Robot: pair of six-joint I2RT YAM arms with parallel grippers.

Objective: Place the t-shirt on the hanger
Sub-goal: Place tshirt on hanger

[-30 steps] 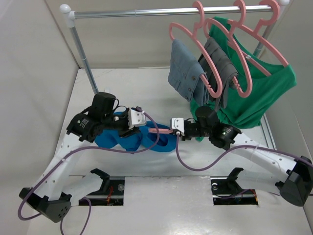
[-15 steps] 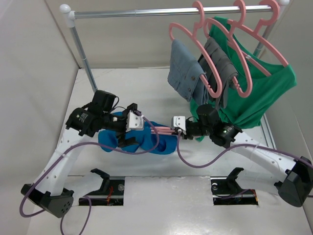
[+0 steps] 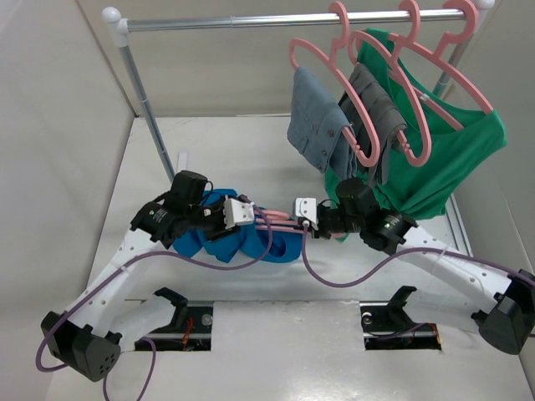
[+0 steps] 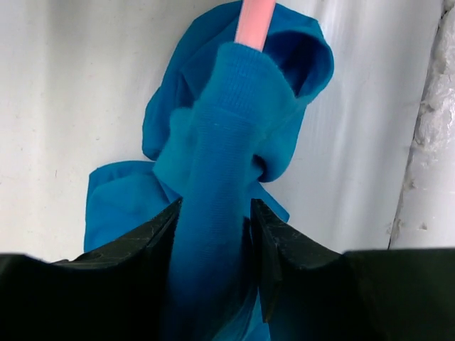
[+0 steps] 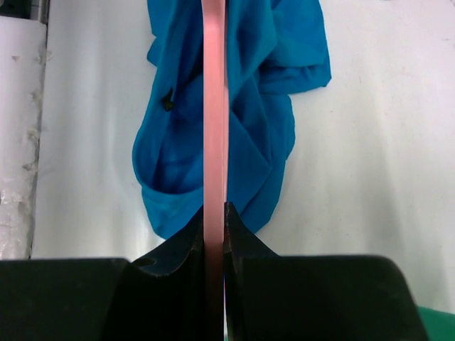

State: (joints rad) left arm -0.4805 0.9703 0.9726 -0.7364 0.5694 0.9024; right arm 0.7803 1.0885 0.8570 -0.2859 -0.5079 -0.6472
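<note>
- While the thin salmon-pink plastic hanger [image 5: 213,106] is held low over the white surface [image 3: 251,150], the right hand [image 5: 215,217] is clamped on its bar.
- Opposite, the left hand [image 4: 213,220] is pinched tight on a bunched fold of the blue cotton t-shirt [image 4: 242,85], which covers the hanger's tip.
- Judged progress: early. One end enters the garment, most cloth lies heaped, and neither shoulder is seated.

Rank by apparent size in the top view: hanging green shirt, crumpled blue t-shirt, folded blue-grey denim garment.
Largest: hanging green shirt. Crumpled blue t-shirt and blue-grey denim garment: similar, unranked; t-shirt partly hidden.
</note>
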